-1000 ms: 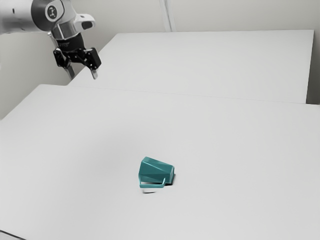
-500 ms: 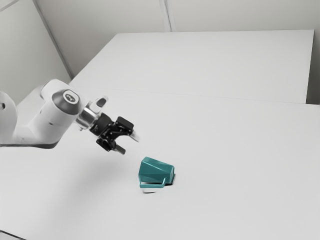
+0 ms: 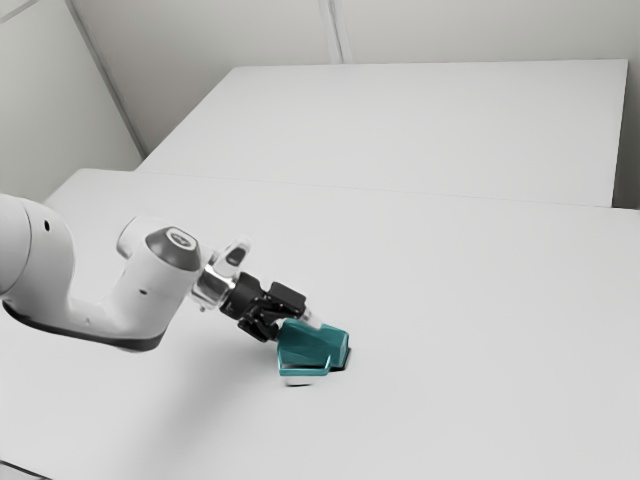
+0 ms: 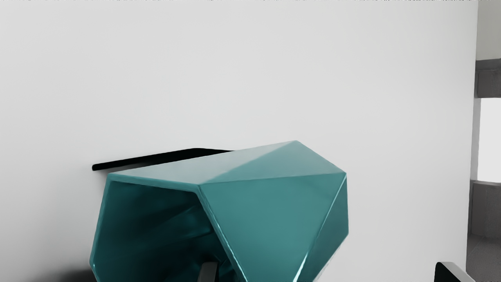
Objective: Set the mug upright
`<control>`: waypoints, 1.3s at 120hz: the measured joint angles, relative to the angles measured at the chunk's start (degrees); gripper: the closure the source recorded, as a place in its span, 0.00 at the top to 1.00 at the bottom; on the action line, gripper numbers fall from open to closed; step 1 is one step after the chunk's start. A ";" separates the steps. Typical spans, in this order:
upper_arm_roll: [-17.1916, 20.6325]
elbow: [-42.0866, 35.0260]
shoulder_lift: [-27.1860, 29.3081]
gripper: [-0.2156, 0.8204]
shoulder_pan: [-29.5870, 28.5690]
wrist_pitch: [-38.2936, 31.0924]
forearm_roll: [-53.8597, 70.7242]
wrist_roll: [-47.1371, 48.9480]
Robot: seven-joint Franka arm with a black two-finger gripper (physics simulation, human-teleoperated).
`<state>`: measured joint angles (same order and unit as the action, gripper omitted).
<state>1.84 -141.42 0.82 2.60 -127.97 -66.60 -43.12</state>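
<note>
Teal faceted mug (image 3: 312,345) is lying on its side on the white table (image 3: 460,310), mouth facing the gripper (image 3: 292,328), long axis running away toward the exterior view's right. Gripper is standing open, grasping nothing: one finger (image 4: 208,273) is showing against the mouth, the other beyond the outer wall. Righting is probably requiring a pinch on that wall. Arm emblem (image 3: 181,239) is defying reading; mug is displaying no lettering.

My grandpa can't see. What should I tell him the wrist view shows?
A teal mug lies on its side on a white table. One finger of the open gripper is at its mouth; the other finger is beside the mug.
</note>
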 joint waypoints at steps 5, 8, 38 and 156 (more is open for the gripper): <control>-0.26 -0.39 0.10 0.79 -0.07 0.38 -1.64 -1.35; -0.64 -0.68 0.16 0.79 -0.06 0.85 -2.70 -2.16; -3.00 -2.64 0.46 0.78 -8.61 5.07 -9.59 -9.40; -2.99 -2.72 -0.79 0.74 -1.21 6.36 -14.08 -20.35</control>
<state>-1.15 -144.14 0.03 1.39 -121.61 -80.68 -63.48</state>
